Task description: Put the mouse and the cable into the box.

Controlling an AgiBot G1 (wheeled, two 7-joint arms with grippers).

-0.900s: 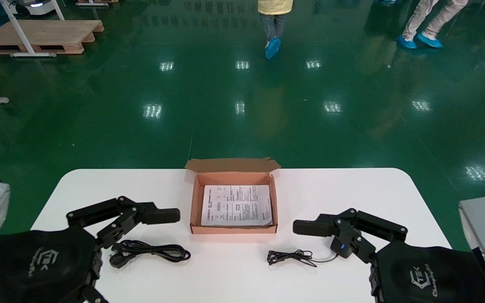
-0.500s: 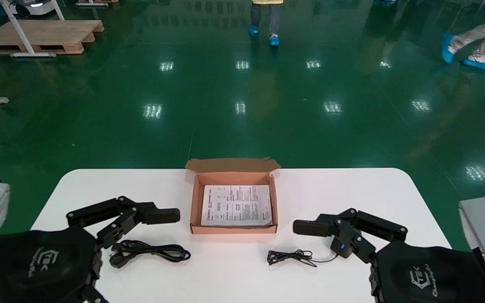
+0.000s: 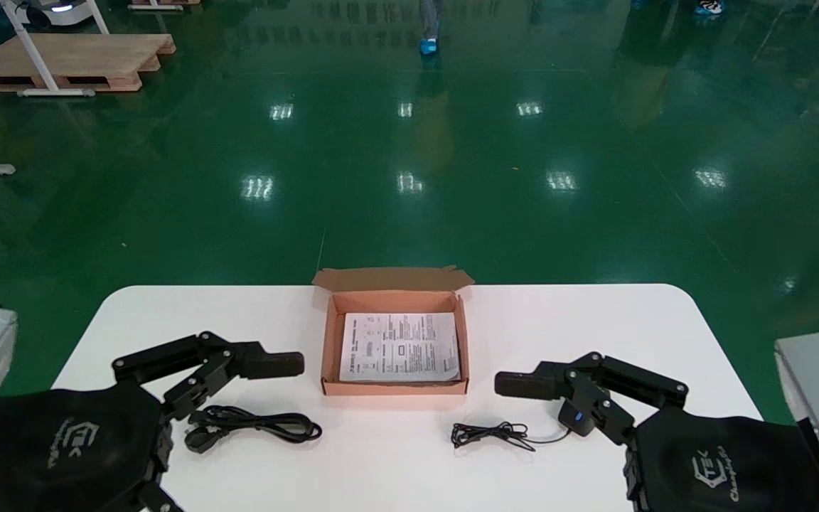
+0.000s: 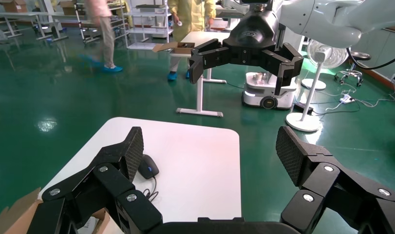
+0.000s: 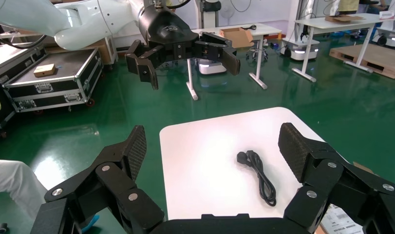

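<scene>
Black power cable at left, unmoved beside wide-spread left gripper. Open box mid-table, holding only a leaflet. Mouse at right, beside equally spread right gripper. No progress yet: neither grasped.

A glossy green floor spreads around the white tabletop, dotted with ceiling-light reflections. Far beyond the tabletop lies a wooden pallet, with a white desk frame standing over it. Off one end of the tabletop stands a pedestal fan, and off the other a closed black case.
</scene>
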